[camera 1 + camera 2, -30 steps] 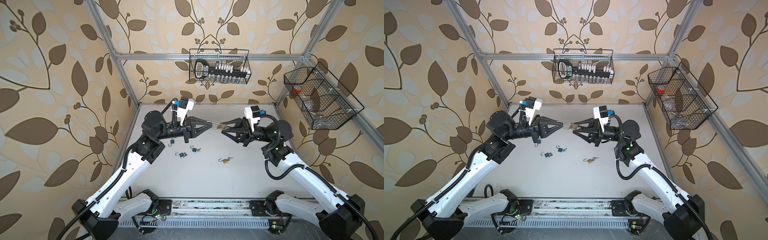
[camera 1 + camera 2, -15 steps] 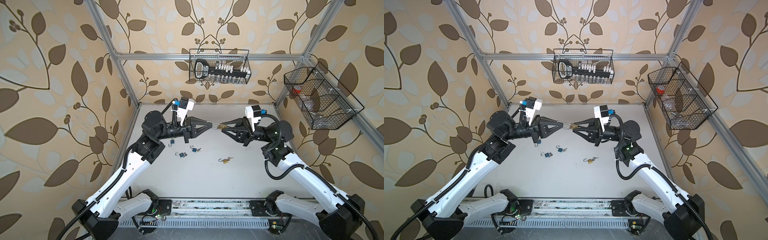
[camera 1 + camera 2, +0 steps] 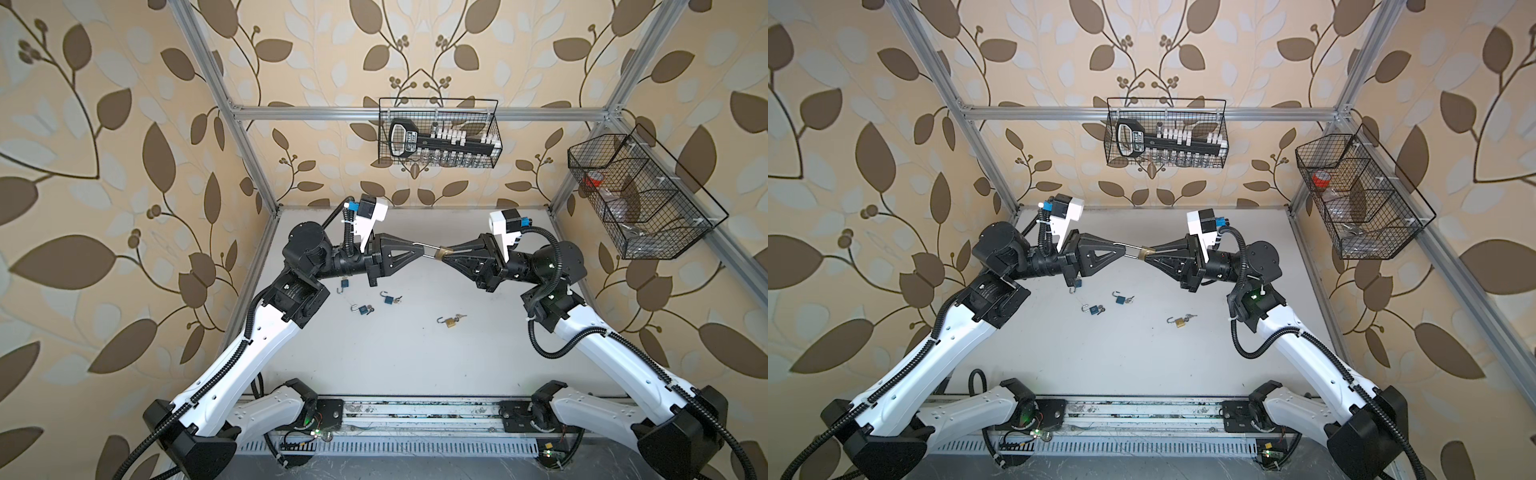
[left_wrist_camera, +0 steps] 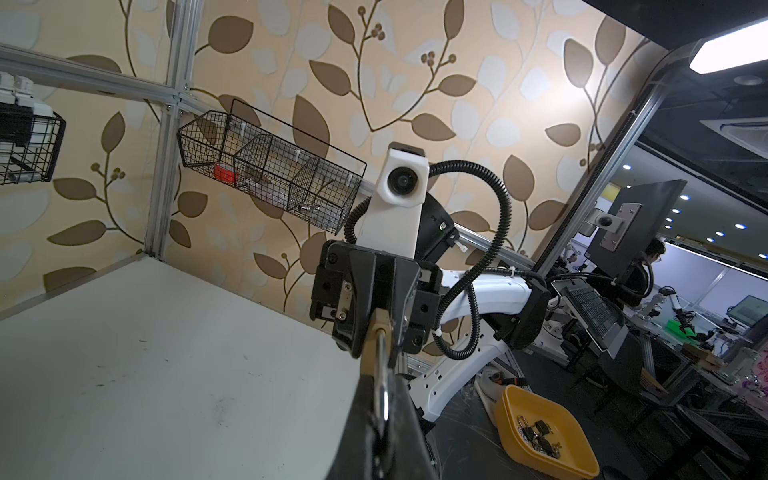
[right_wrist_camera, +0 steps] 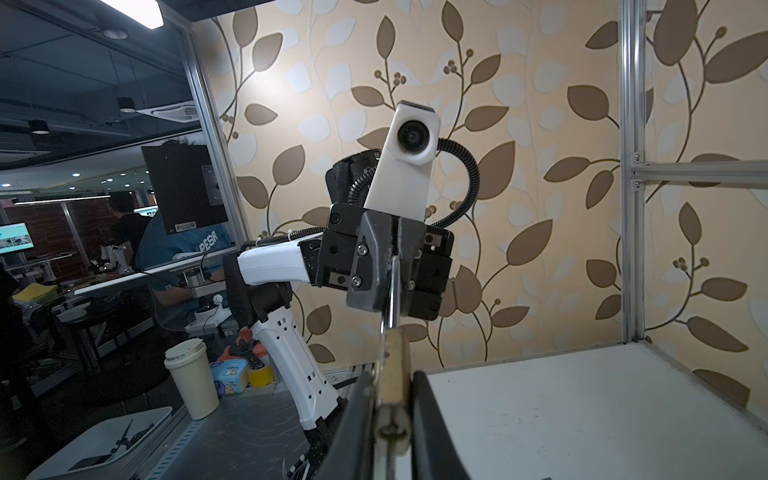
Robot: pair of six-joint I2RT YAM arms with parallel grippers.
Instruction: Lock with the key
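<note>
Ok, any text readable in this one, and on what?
"PESA": on a blue shirt behind the monitor; its start may be hidden.
Label on the black key-shaped holder in the wire basket: too small to read.
Sticker on that monitor's back: too small to read.

Wire basket [image 3: 384, 133], yel. bin [image 4: 544, 401], paper cup [image 5: 193, 382]

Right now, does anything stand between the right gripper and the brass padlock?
Nothing visible does. The brass padlock sits in the air between the fingers of the right gripper, while the left gripper clamps its shackle.
</note>
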